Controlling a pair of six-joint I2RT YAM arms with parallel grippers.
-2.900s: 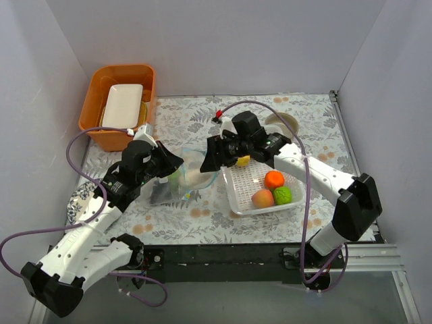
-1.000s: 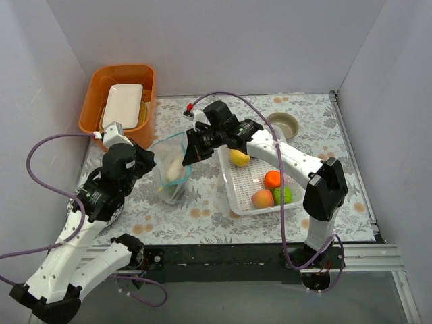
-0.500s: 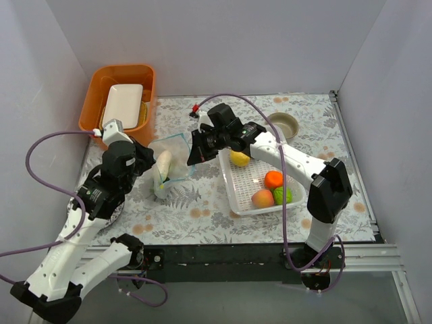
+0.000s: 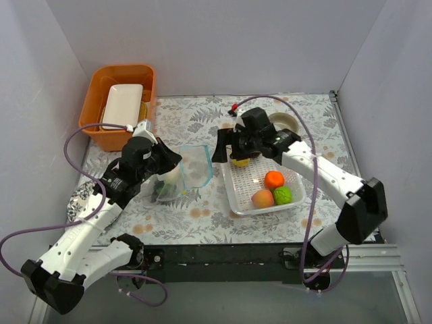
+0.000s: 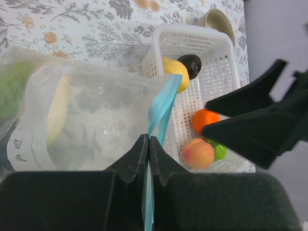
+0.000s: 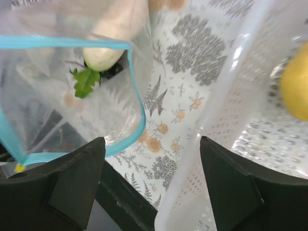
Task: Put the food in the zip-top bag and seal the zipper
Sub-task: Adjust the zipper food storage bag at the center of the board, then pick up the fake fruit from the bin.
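- The left gripper (image 5: 148,147) is seen closed on the zipper (image 5: 161,107), the teal strip being pinched between its two fingers.
- The zip-top bag (image 4: 196,166) is held by that strip over the floral counter (image 4: 202,210), just left of the white basket (image 4: 240,202), with its mouth open.
- Inside the bag, a white oblong (image 5: 57,111) and a green piece (image 5: 11,89) are seen through the clear plastic.
- The right gripper (image 6: 151,144) is spread wide with nothing between its fingers, and is poised over the gap between the bag's mouth and the basket's near wall.
- In the basket, a yellow lemon (image 5: 176,72), a dark plum (image 5: 193,65), an orange (image 4: 273,179), a peach (image 4: 262,198) and a green fruit (image 4: 283,195) are left.
- An orange bin (image 4: 93,116) and a small bowl (image 4: 283,123) are placed at the counter's far side.
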